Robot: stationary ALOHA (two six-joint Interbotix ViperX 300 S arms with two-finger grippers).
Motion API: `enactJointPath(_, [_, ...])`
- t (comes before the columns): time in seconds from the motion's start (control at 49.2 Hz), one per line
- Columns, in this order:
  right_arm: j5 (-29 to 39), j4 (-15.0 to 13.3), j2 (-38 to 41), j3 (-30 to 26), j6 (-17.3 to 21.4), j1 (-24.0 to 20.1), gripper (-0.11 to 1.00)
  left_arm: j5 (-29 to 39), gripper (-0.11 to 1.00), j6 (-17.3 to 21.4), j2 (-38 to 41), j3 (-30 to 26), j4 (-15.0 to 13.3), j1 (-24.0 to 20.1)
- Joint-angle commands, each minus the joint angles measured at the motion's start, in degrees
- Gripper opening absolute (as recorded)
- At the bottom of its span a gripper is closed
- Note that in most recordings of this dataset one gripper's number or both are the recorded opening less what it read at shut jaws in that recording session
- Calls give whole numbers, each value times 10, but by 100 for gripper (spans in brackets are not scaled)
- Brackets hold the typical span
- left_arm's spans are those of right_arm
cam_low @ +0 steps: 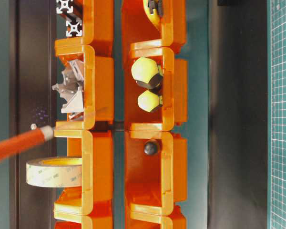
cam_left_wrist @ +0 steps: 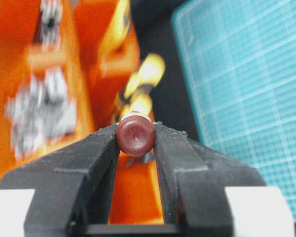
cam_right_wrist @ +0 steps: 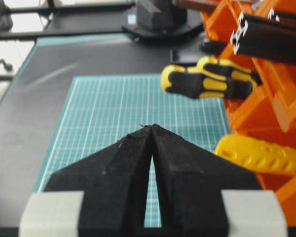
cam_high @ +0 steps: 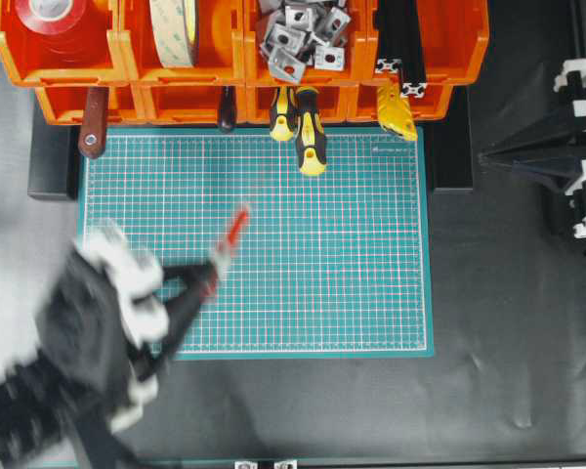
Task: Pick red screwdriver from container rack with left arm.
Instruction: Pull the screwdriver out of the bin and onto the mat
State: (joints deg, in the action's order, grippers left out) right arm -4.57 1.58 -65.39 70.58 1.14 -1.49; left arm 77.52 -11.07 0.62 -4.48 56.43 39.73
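Note:
The red screwdriver point(cam_high: 236, 227) hangs blurred above the left part of the green mat, away from the container rack point(cam_high: 239, 61). My left gripper point(cam_high: 215, 272) is shut on its handle. In the left wrist view the handle's rounded end point(cam_left_wrist: 135, 136) sits pinched between the black fingers point(cam_left_wrist: 96, 153), with the orange rack point(cam_left_wrist: 84, 29) blurred beyond. The table-level view catches the red handle point(cam_low: 16, 145) passing in front of the rack point(cam_low: 105, 157). My right gripper point(cam_high: 483, 154) rests at the right, shut and empty, also in its own view point(cam_right_wrist: 152, 127).
Two yellow-and-black screwdrivers point(cam_high: 311, 132) stick out of a lower bin, beside a dark red-brown handle point(cam_high: 93, 122) and a yellow tool point(cam_high: 397, 109). Upper bins hold tape rolls point(cam_high: 176, 29), metal brackets point(cam_high: 298, 39) and black profiles point(cam_high: 400, 44). The green cutting mat point(cam_high: 322, 274) covers the middle.

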Motion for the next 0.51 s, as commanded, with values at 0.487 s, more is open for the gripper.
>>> enactJointPath(0.487, [33,2,-11,-31,25,8,-1,-178,22,-49,38,127,3,-39])
